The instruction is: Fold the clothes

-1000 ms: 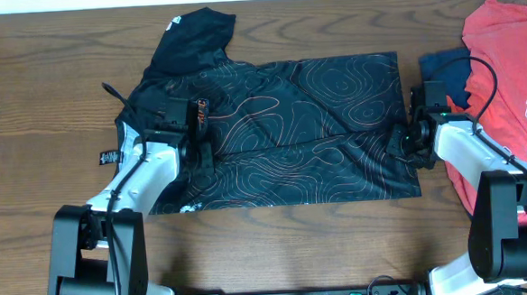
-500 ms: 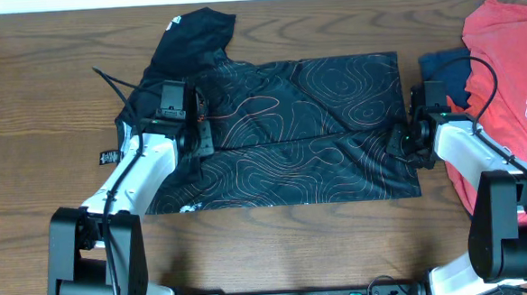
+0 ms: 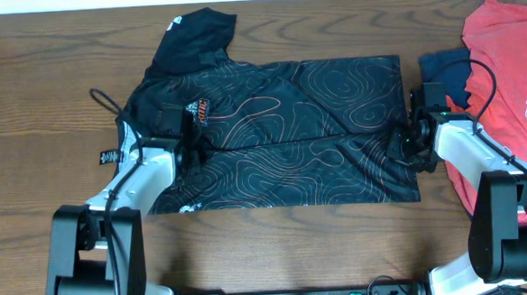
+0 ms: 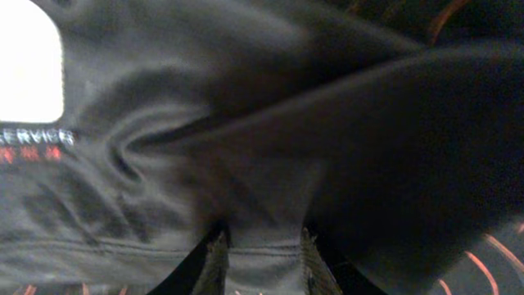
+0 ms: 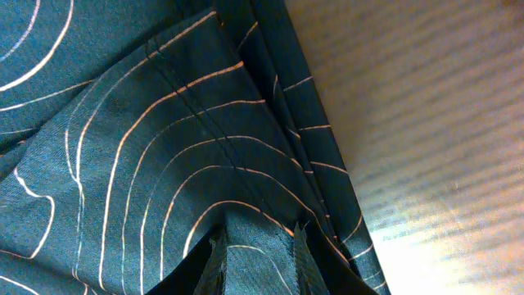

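- Found shirt spread flat on the table, long axis running left to right, one sleeve sticking out at the far left corner.
- Noted left gripper at the shirt's left end and right gripper at its right hem, both about midway between the near and far edges, with the bulk of the cloth lying between them.
- Saw both pairs of jaws set at a narrow gap, each with shirt cloth lying beneath it; took both as resting open on the shirt, the cloth lying low under the right-hand fingers.
- Traced a faint crease from one gripper toward the other, parallel to the long axis.
- Judged neither arm nearer, with one end apiece; expected the next fold to call for both moving together, square to that crease.
- Marked red garment off the shirt's right end, near the right gripper, as a possible snag.
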Motion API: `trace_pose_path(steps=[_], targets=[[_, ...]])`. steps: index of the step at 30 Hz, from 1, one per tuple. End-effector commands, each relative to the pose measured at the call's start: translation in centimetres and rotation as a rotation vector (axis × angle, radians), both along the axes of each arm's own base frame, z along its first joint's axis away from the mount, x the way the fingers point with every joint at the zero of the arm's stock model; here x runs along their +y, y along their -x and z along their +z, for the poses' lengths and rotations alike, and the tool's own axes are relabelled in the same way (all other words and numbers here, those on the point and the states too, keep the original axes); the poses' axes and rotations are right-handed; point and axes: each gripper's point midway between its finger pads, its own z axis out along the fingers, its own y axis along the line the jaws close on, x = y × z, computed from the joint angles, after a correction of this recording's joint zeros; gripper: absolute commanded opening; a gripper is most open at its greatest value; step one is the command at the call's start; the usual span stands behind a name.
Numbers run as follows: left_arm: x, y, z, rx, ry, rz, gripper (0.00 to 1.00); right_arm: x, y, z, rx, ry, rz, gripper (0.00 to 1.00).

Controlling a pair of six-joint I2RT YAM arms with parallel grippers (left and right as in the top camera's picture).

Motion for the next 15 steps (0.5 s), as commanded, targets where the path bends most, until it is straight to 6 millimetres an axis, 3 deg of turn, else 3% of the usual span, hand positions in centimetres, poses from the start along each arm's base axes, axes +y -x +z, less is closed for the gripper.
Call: trace_pose_path(steps=[1,6,10,15], targets=[[1.0,2.0,-1.6,0.041,-0.03,0.049,0.31,0.5,4.9,-3.3,0.187,-0.013,-0.014,0.27],[1.2,5.0,-3.3,0.107,-0.025,0.102,0.32,0.4,5.7,-3.2,0.219,-0.009,-0.029,0.28],[0.1,7.6,-4.4,0.186,0.064,0.115,0.32,0.0,6.6,-3.1,0.256,0.014,-0.061,0.28],[-0.5,9.6,-4.5,0.267,0.161,0.2,0.32,-0.3,7.4,-3.0,0.289,0.033,-0.07,0.28]])
